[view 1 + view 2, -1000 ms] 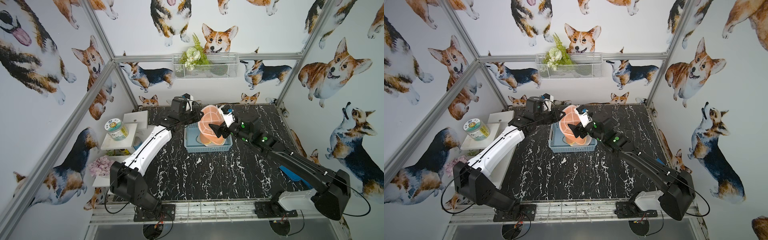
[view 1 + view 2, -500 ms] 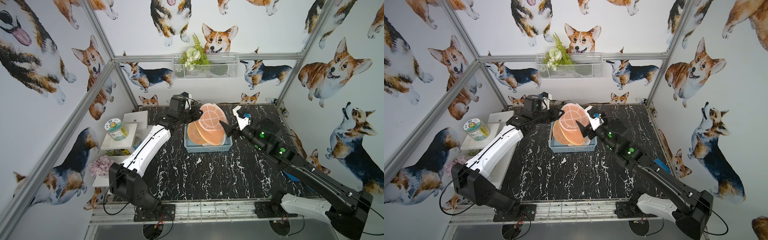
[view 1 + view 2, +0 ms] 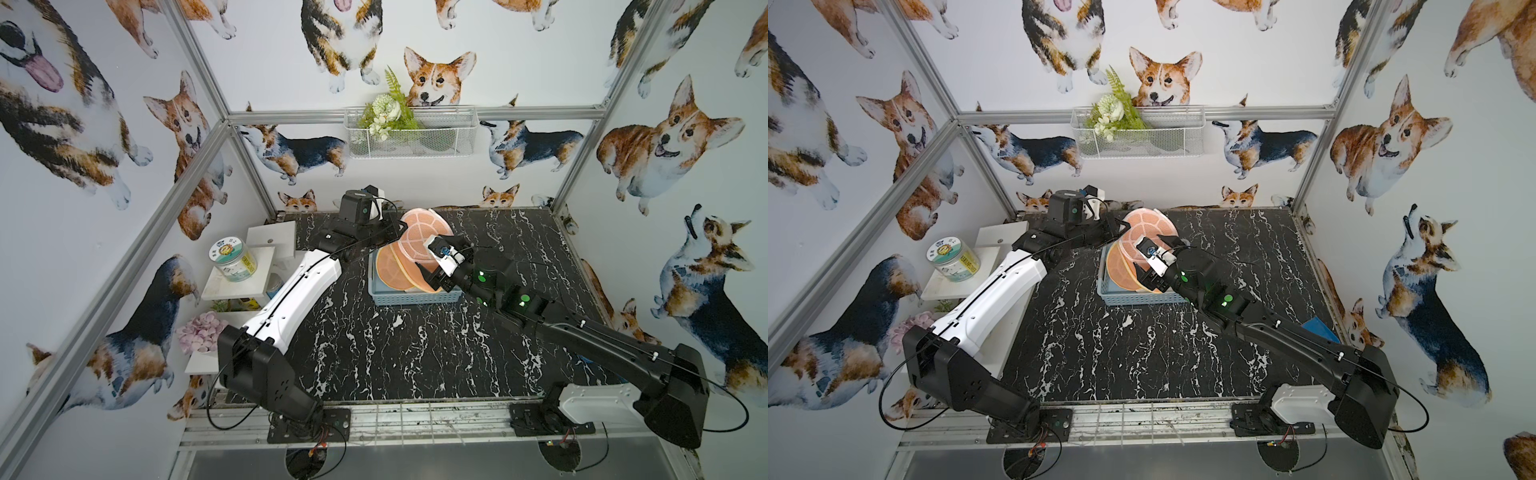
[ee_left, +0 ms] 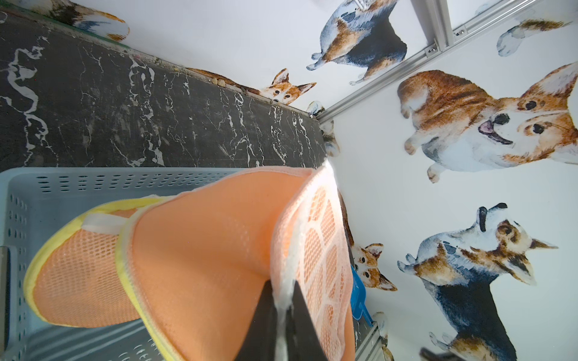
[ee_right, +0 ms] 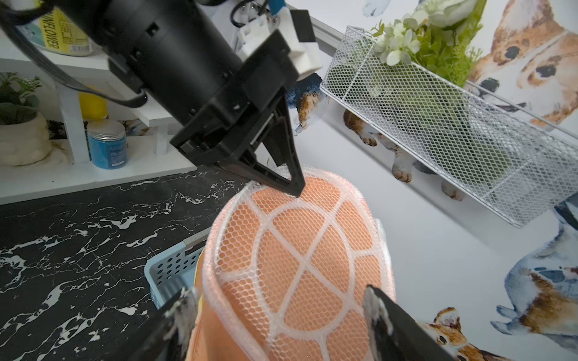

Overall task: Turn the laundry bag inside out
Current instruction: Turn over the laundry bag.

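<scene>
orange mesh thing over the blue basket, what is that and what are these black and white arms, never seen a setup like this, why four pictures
A left arm and a right arm, both robots, are mounted at the near edge of a black marble table. Each ends in a two-fingered end effector. The two wide pictures come from one two-eyed camera overhead, the two close ones from cameras on the arms' wrists. The orange mesh thing is a laundry bag, standing up out of a blue basket. The left end effector is shut on the bag's white rim. The right end effector is open, a finger either side of the bag, gripping nothing. A side shelf holds a jar.
</scene>
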Robot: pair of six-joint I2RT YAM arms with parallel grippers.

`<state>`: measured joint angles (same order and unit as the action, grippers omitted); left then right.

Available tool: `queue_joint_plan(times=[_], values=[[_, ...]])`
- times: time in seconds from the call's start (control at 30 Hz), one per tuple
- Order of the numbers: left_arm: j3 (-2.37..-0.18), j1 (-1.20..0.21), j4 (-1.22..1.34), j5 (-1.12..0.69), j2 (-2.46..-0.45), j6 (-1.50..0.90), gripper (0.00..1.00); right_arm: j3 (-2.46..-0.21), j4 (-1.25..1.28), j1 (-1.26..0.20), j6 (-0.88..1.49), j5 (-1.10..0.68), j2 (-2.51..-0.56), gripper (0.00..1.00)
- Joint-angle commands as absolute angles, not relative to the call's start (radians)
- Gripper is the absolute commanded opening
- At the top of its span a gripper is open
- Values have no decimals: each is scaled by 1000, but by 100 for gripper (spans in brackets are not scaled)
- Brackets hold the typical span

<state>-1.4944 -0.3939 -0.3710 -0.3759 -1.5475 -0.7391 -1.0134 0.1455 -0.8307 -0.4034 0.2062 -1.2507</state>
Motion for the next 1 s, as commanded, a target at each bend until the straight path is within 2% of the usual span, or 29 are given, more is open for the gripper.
queue_joint_plan(times=[0.0,0.3,0.47,0.53,0.6,0.67,0.7,0.73,0.8,0.83,0.87,0.97], values=[[-1499,-393,-357,-399,-1552,-741,0,-1007,191,-850,-482,296,-1277,90],[-1494,-393,-356,-423,-1552,-745,0,-1013,211,-856,-563,421,-1353,88],[-1475,-390,-338,-458,-1550,-762,0,-985,295,-857,-613,491,-1382,82],[-1465,-388,-329,-473,-1551,-774,0,-995,299,-857,-623,502,-1390,71],[-1457,-386,-316,-486,-1551,-786,0,-1023,259,-856,-620,496,-1403,43],[-1457,-381,-309,-491,-1552,-796,0,-1050,221,-857,-603,479,-1407,11],[-1461,-380,-307,-491,-1552,-796,0,-1068,195,-854,-578,473,-1409,0],[-1467,-376,-305,-490,-1551,-794,0,-1096,154,-847,-540,453,-1412,0],[-1481,-376,-307,-464,-1540,-771,20,-1177,50,-815,-433,396,-1427,0],[-1485,-375,-311,-437,-1527,-757,37,-1238,-25,-793,-368,352,-1444,0],[-1489,-376,-310,-413,-1512,-735,49,-1302,-92,-770,-304,321,-1464,0],[-1474,-375,-298,-341,-1456,-672,70,-1513,-304,-695,-146,228,-1550,0]])
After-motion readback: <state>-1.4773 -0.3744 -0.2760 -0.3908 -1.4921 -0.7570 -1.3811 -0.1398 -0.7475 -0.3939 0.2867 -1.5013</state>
